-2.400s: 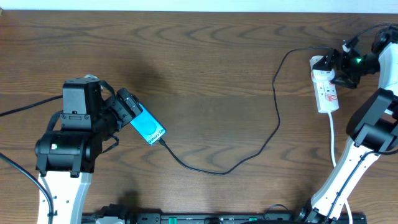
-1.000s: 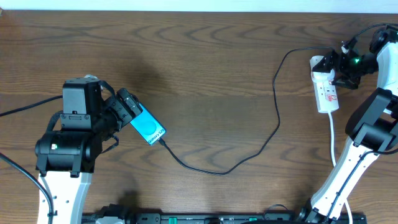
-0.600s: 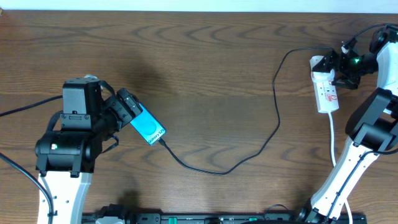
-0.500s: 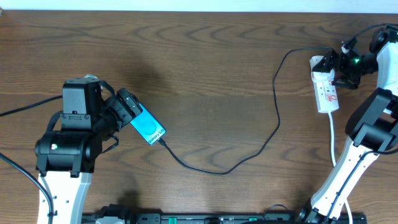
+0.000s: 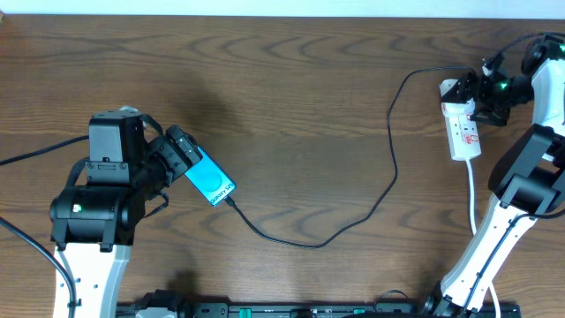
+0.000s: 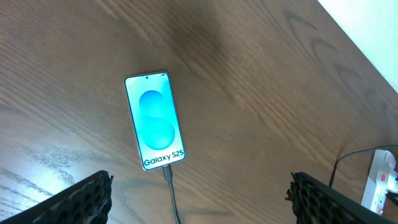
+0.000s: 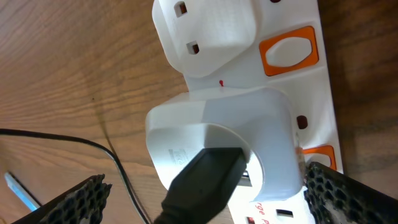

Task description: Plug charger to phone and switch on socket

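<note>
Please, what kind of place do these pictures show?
Probably a robotics test bench: a left arm and a right arm stand at a wooden table that carries a phone with its charger plugged in and a socket.

Top-down overhead; wrists near phone [image 6: 154, 121], socket [image 7: 305, 87]

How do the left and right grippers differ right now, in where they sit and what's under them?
The left gripper hangs at the top end of the phone, table left; the right gripper hangs over the socket, far right. The left wrist view shows the whole lit phone with the charger plugged in; the right wrist view shows part of the socket close up: white plugs and orange switches. Both are open, holding nothing.
</note>
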